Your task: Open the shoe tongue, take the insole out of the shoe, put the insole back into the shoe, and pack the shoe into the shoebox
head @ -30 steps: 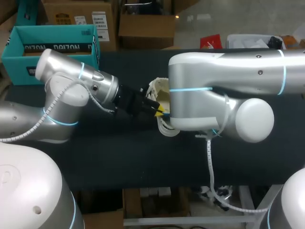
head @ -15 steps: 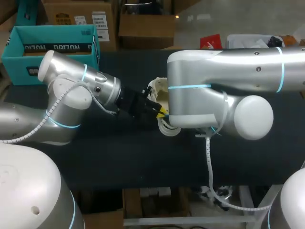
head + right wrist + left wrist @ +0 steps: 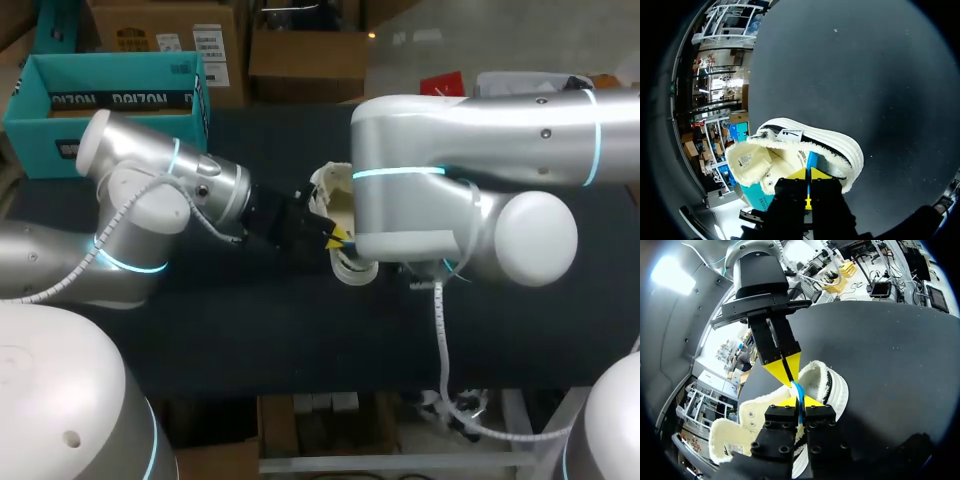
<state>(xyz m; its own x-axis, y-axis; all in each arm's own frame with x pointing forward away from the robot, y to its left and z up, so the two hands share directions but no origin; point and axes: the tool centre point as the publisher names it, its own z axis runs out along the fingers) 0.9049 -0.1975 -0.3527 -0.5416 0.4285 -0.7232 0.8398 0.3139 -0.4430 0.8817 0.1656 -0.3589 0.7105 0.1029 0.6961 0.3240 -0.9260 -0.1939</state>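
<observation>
Left hand (image 3: 799,401) and right hand (image 3: 808,175) both pinch the blue insole (image 3: 799,390), tip to tip, at the white shoe's (image 3: 832,390) opening. That shoe lies on the worktop (image 3: 890,355), well apart from the teal shoebox (image 3: 60,120).

**Head view.** The black table (image 3: 250,330) is lit softly and evenly from above, and almost no light is returned by it. Broad pale highlights are carried on the silver shells of the left arm (image 3: 140,190) and the right arm (image 3: 470,130). The shoe (image 3: 335,190) is partly shaded beneath the right arm.

**Left wrist view.** A blown-out white patch is seen in the room beyond the table, and a grey sheen is spread over the tabletop ahead of the left gripper (image 3: 800,401).

**Both wrist views.** The cream shoe lining is brightly lit. The blue insole (image 3: 797,388), pinched by the left gripper and the right gripper (image 3: 808,175), is rendered vividly.
</observation>
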